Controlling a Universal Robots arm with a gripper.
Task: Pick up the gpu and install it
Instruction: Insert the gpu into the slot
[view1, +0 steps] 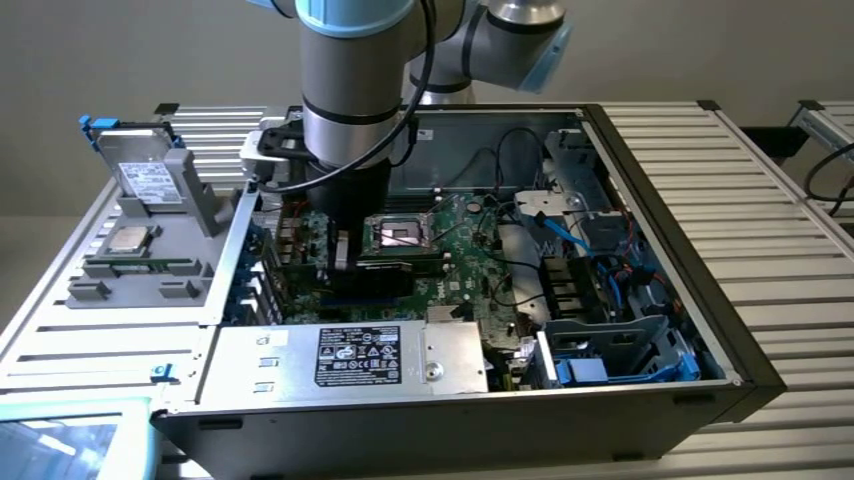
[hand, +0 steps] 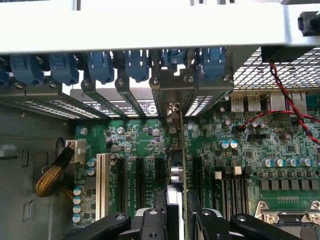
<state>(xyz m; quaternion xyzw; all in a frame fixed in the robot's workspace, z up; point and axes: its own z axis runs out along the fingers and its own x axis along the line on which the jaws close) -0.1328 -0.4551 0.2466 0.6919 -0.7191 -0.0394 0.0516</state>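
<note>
In the wrist view the gpu (hand: 176, 165) stands edge-on, a thin card with a green board edge. It is upright over a black expansion slot of the green motherboard (hand: 250, 150), and its metal bracket (hand: 172, 87) is up at the case's rear slot openings. My gripper (hand: 176, 212) is shut on the card, with a black finger (hand: 159, 207) on each side of it. In the exterior view the gripper (view1: 350, 262) reaches down inside the open computer case (view1: 747, 370), just to the exterior view's left of the processor socket (view1: 400, 235).
Neighbouring empty slots (hand: 140, 182) and a white slot (hand: 101, 182) lie beside the card. Blue retention clips (hand: 100, 67) line the rear wall. Red cables (hand: 285, 100) and a braided yellow cable (hand: 50, 180) lie nearby. Outside the case, a grey holder (view1: 134, 260) carries a silver processor chip (view1: 130, 238).
</note>
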